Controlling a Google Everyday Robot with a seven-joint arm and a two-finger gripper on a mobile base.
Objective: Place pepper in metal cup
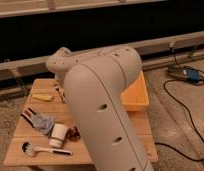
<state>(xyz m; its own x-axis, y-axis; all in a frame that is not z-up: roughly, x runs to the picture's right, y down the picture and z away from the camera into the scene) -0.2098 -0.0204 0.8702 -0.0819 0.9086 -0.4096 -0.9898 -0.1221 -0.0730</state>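
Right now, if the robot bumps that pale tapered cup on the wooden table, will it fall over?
Probably: the pale tapered cup looks taller than wide and narrower at its base, so a nudge could tip it. Being round, it might then roll toward the white-handled object beside it. The gripper is partly hidden behind the beige arm.

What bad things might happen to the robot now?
1. The big arm hides much of the table. Only part of the gripper and none of the pepper is in sight, so a grab might miss.
2. The metal cup stands close beside the arm, so a swing may tip it.
3. A cable lies on the floor near the table and might snag.
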